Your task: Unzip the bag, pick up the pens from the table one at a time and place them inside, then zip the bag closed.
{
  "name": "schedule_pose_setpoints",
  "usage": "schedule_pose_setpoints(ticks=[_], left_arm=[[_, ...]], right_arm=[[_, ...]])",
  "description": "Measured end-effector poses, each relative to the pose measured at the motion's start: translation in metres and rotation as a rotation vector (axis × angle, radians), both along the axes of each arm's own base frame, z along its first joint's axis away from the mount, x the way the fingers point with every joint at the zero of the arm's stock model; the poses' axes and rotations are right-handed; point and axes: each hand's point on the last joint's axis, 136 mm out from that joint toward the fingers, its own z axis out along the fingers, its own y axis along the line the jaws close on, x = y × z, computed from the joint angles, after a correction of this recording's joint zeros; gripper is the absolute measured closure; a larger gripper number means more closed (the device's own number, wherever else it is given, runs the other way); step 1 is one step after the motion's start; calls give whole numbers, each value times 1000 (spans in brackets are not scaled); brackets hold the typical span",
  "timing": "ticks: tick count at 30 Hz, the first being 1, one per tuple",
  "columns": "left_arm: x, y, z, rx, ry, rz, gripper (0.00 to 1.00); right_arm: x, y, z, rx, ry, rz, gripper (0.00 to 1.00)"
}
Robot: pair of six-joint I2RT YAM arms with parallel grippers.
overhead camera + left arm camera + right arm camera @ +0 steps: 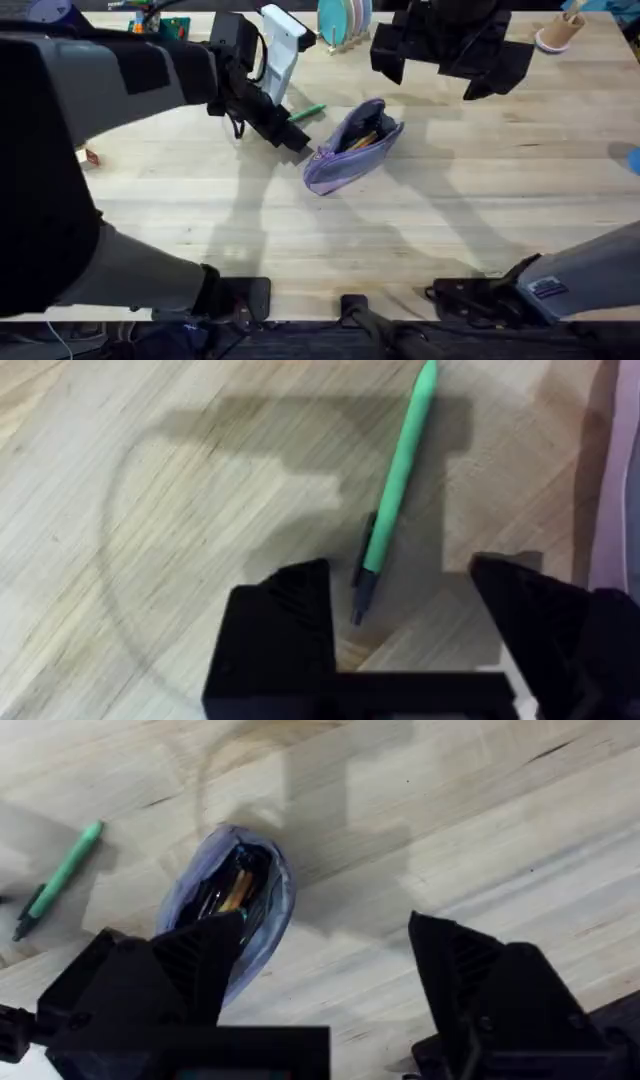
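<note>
The lavender bag lies mid-table with its zipper open, and dark and orange-yellow items show inside. A green pen with a dark tip lies on the table just left of the bag. My left gripper hovers over the pen's dark end; in the left wrist view it is open, with the pen lying between and beyond the fingers. My right gripper hangs high behind the bag, open, looking down on the bag and the pen.
A white upright object stands behind the left gripper, with a rack of teal discs beside it. A cup sits at the far right corner. A small red-and-white item lies at the left.
</note>
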Motion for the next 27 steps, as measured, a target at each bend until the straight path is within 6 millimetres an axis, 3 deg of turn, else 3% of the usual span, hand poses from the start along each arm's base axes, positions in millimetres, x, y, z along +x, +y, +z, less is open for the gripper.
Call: schedule_pose_setpoints(ticks=[7, 9, 11, 13, 27], left_arm=[[-1, 0, 0, -2, 3, -3, 431], [-1, -2, 0, -9, 6, -4, 581], [-3, -4, 0, -20, 14, -8, 833], [-2, -7, 2, -30, 9, -16, 942], [-1, -8, 3, -35, 4, -17, 960]], right_arm=[[0, 0, 0, 0, 0, 0, 6], [0, 0, 0, 0, 0, 0, 6], [0, 0, 0, 0, 0, 0, 6], [0, 0, 0, 0, 0, 0, 6], [-5, -9, 1, -47, 17, -2, 6]])
